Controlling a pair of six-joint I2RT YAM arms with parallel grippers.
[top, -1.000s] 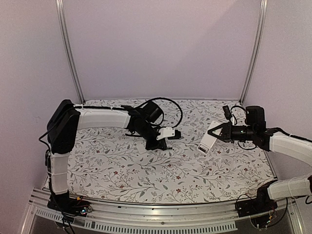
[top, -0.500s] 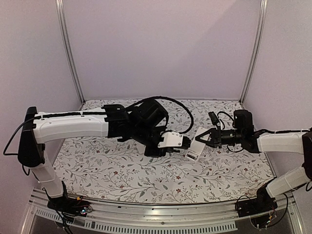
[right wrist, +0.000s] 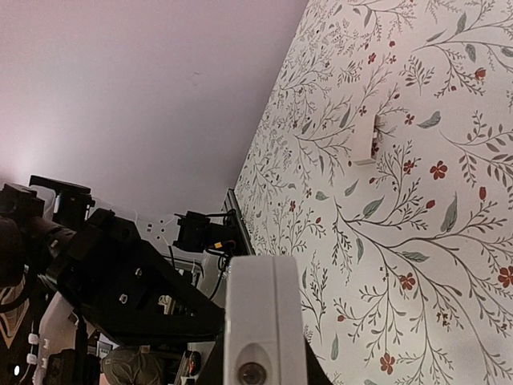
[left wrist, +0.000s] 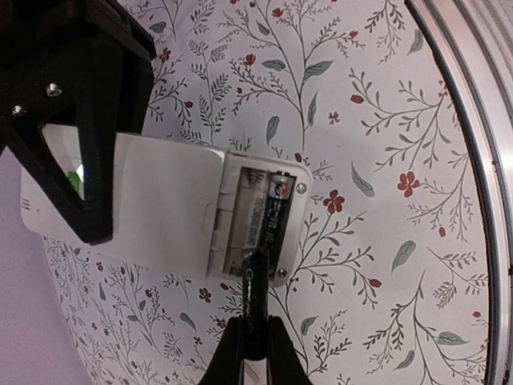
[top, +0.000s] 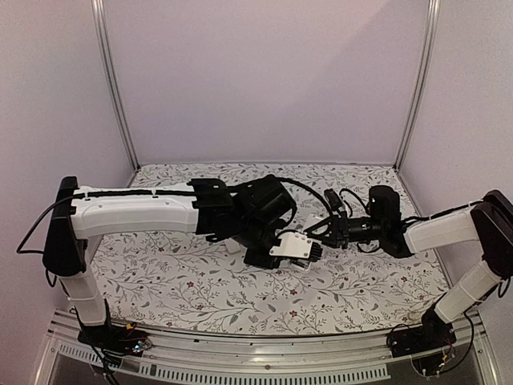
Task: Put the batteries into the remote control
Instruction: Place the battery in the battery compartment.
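Remote control (left wrist: 160, 204) held in the air over the middle of the table (left wrist: 385, 120).
Right gripper (top: 317, 235) clamped on the end away from the open bay; left gripper (left wrist: 252, 337) pinched shut on battery (left wrist: 256, 297), its tip at the bay edge beside the seated battery (left wrist: 274, 210).

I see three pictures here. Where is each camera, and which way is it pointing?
Top: fixed above and behind the arms, looking down on the table; the left arm and right arm meet mid-table.
Left wrist: on the left arm, looking down past the left pincer, shut on a battery at the remote's open bay.
Right wrist: on the right arm, looking across the table past the right pincer, shut on the remote, toward the left arm and a cover.
Shared: both wrist views show the remote.
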